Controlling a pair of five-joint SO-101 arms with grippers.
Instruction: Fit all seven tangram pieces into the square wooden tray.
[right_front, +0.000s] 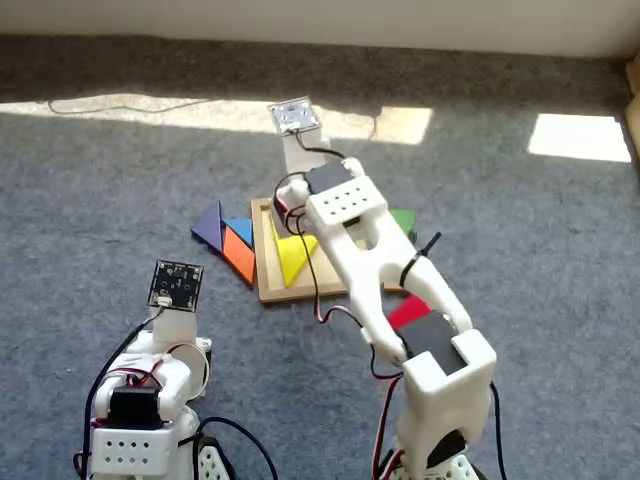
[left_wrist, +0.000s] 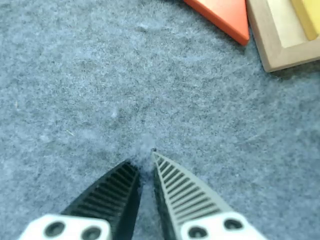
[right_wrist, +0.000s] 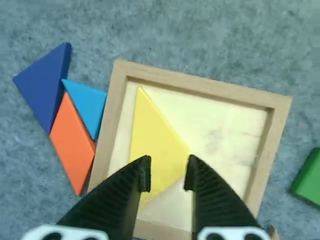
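Note:
The square wooden tray (right_wrist: 200, 86) lies on grey carpet with a yellow triangle (right_wrist: 155, 135) flat inside it, against one side. My right gripper (right_wrist: 166, 172) hovers open just above that yellow triangle, with nothing between its fingers. Beside the tray lie a dark blue triangle (right_wrist: 45, 82), a light blue triangle (right_wrist: 87, 102) and an orange parallelogram (right_wrist: 72, 145). On the tray's other side sits a green piece (right_wrist: 307, 180). A red piece (right_front: 408, 310) shows under the right arm. My left gripper (left_wrist: 143, 159) is shut over bare carpet, short of the orange piece (left_wrist: 222, 15) and the tray's corner (left_wrist: 272, 45).
A cable (right_front: 120, 104) trails across the carpet at the back left. Bright sunlight patches (right_front: 580, 137) fall along the far side. The right arm (right_front: 380, 270) stretches over the tray (right_front: 265, 280) and hides much of it in the high view.

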